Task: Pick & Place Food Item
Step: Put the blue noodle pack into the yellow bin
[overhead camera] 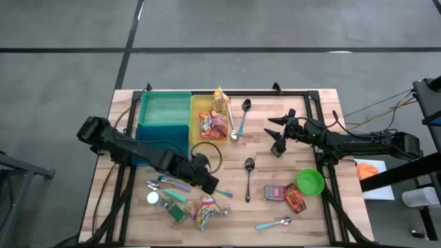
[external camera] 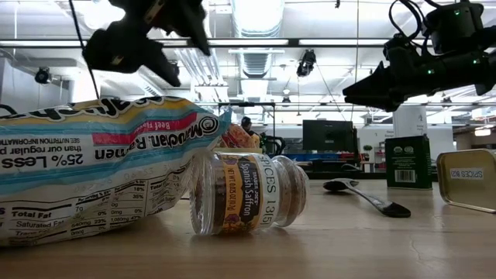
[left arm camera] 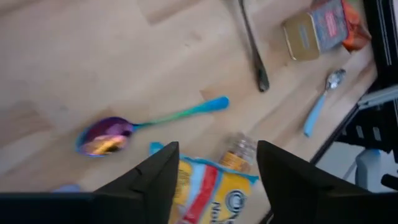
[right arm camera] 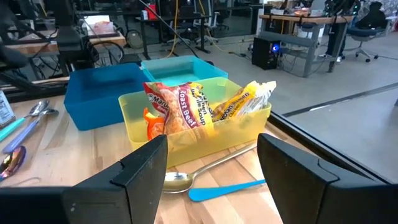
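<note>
The left gripper [overhead camera: 207, 180] hangs above the table, fingers [left arm camera: 152, 180] apart with nothing between them. Just at its 6 o'clock in the high view lies a ramen pack [overhead camera: 204, 211] flat on the wood, with a spice jar [overhead camera: 178, 213] on its side at the pack's 3 o'clock. In the left wrist view the pack [left arm camera: 202, 193] and jar [left arm camera: 239, 152] show between the fingers, below them. A rainbow spoon [left arm camera: 143, 126] lies near the pack.

The right gripper [overhead camera: 278, 135] hovers over the table at 3 o'clock of the yellow bin [overhead camera: 194, 110], fingers [right arm camera: 140, 171] spread and empty. That bin holds 2 noodle packs [right arm camera: 180, 109]; a teal bin [overhead camera: 164, 109] and a blue bin [overhead camera: 162, 138] sit at its 9 o'clock. A blue-handled spoon [right arm camera: 208, 182] lies just beside the yellow bin.

At the right gripper's 6 o'clock are a green bowl [overhead camera: 310, 182], a tin [overhead camera: 275, 192] and a black spoon [overhead camera: 249, 176].
</note>
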### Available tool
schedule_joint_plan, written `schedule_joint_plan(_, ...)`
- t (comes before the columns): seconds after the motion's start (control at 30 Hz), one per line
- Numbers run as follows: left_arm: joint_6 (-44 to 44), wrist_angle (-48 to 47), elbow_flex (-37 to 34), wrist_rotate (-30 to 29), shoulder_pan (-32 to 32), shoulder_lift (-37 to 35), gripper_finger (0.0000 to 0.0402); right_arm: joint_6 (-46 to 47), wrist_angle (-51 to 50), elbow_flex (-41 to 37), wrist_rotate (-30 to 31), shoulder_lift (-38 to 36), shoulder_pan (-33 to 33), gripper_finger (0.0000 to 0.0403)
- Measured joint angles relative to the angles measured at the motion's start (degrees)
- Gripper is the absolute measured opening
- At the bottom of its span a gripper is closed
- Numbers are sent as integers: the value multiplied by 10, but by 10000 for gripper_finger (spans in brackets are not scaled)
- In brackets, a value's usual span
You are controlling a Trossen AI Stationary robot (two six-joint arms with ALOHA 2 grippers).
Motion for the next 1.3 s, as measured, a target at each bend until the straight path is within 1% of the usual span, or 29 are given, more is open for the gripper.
schedule_joint_plan(0.13,5,-11,53,17,-9,46,264,0,0,0,0,0,0,246)
schedule_joint_plan(0.2,16,-12,78,36,-11,65,276,0,0,0,0,0,0,246)
schedule_joint_plan(0.37,74,-8,134,109,-18,108,280,0,0,0,0,0,0,246)
schedule_joint_plan(0.5,92,-33,144,134,-27,126,280,0,0,0,0,0,0,246)
schedule_joint_plan(0.63,80,-39,137,137,-36,127,280,0,0,0,0,0,0,246)
schedule_joint_plan(0.8,99,-24,136,126,-39,127,280,0,0,0,0,0,0,246)
schedule_joint_plan(0.97,141,26,136,122,-41,127,280,0,0,0,0,0,0,246)
schedule_joint_plan(1.07,181,51,136,128,-47,127,280,0,0,0,0,0,0,246)
schedule_joint_plan(1.17,210,46,136,128,-53,127,280,0,0,0,0,0,0,246)
schedule_joint_plan(1.3,206,19,135,128,-60,132,280,0,0,0,0,0,0,247)
